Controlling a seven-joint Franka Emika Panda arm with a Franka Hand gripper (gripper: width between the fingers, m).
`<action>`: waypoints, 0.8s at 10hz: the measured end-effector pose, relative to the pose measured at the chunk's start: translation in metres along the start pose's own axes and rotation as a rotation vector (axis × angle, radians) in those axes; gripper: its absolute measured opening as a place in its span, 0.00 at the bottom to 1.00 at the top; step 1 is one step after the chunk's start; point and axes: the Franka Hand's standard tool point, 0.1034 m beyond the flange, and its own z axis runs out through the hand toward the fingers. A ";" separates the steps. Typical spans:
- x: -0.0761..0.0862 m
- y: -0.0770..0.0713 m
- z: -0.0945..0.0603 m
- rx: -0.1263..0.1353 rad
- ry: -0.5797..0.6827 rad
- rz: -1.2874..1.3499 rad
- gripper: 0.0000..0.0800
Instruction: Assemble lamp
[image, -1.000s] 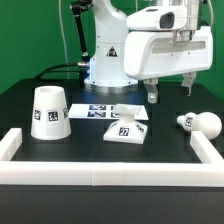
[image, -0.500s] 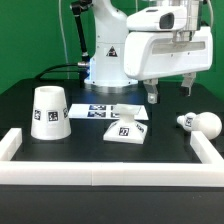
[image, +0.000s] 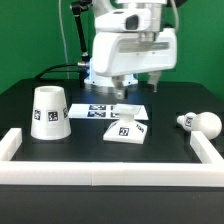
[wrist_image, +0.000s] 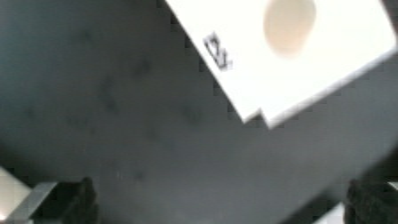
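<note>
The white wedge base sits mid-table with a tag on its front face; in the wrist view its top shows with a round hole. The truncated-cone shade stands at the exterior view's left. The bulb lies on its side at the exterior view's right. My gripper hangs above and just behind the base, fingers apart and empty. In the wrist view the dark fingertips flank bare black table.
The marker board lies flat behind the base. White rails edge the table's front and both sides. The robot's white pedestal stands at the back.
The arm has swung from the exterior view's right toward the middle, bringing the gripper from near the bulb to above the base. The lamp parts have not moved.
</note>
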 end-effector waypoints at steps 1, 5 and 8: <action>-0.004 0.002 0.002 0.005 -0.001 0.006 0.87; -0.002 0.000 0.001 0.005 0.001 0.183 0.87; -0.011 -0.001 0.001 0.012 -0.006 0.537 0.87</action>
